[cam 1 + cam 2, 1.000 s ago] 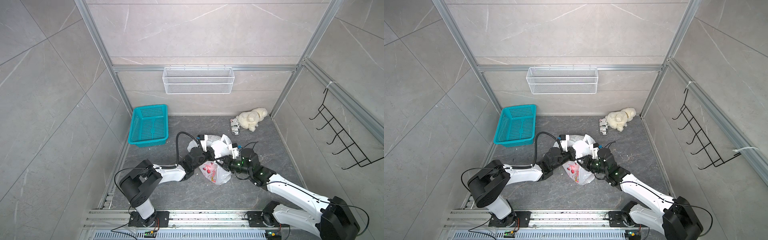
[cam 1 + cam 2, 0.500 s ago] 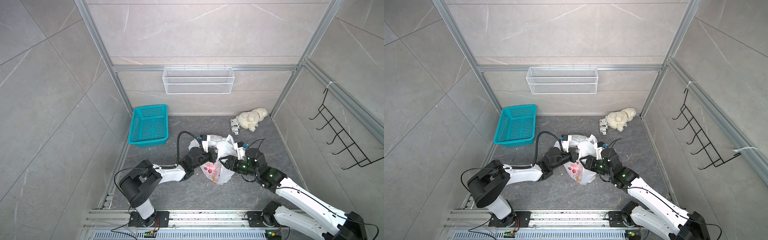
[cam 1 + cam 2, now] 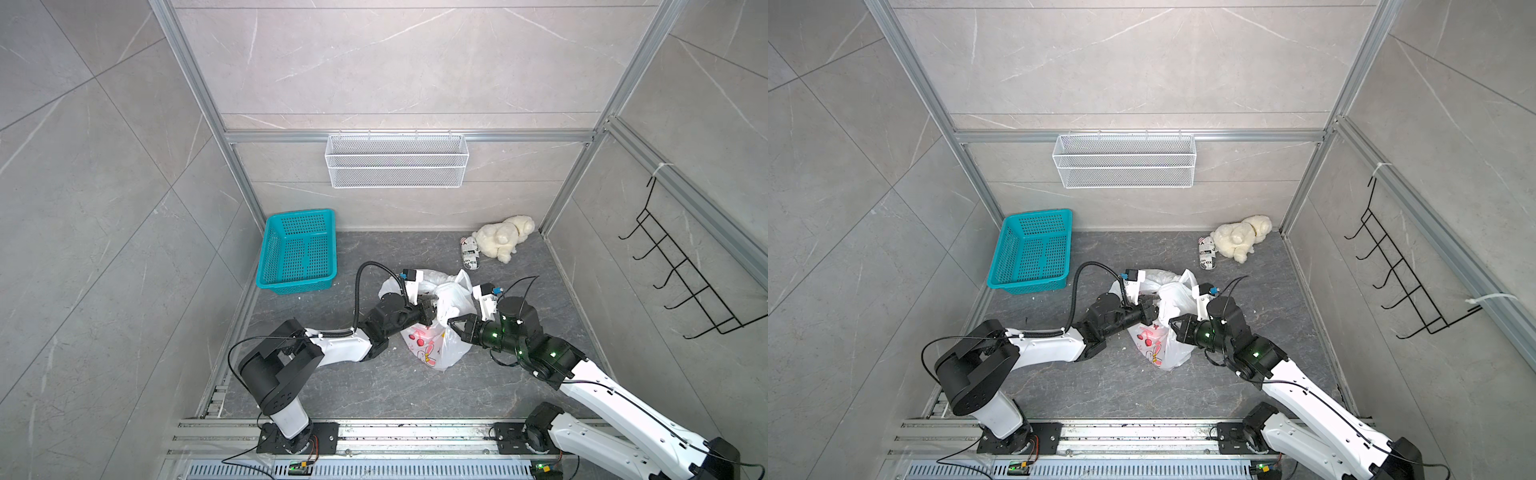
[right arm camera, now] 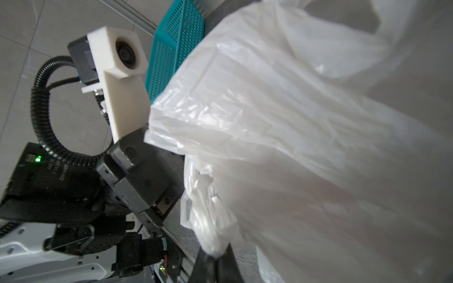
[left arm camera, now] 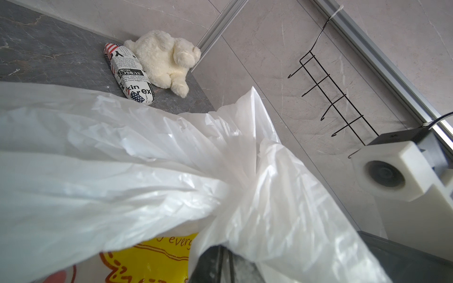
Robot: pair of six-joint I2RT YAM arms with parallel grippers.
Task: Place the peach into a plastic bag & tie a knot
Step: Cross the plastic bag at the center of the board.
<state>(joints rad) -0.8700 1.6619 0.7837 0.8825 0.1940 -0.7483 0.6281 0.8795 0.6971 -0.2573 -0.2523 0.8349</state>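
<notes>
White translucent printed plastic bag [image 3: 434,349] is sitting mid-frame on the grey tabletop [image 3: 374,386]; left gripper [image 3: 432,311] and right gripper [image 3: 451,322] are each clenching a handle strip [image 4: 210,227]. Judged: knot [image 5: 236,191] crossed, not yet pulled tight.

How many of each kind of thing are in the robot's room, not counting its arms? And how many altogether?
baskets: 2 (teal basket, white wire basket)
plastic bag: 1
plush toy: 1
printed case: 1
hook rack: 1
Total: 6
</notes>
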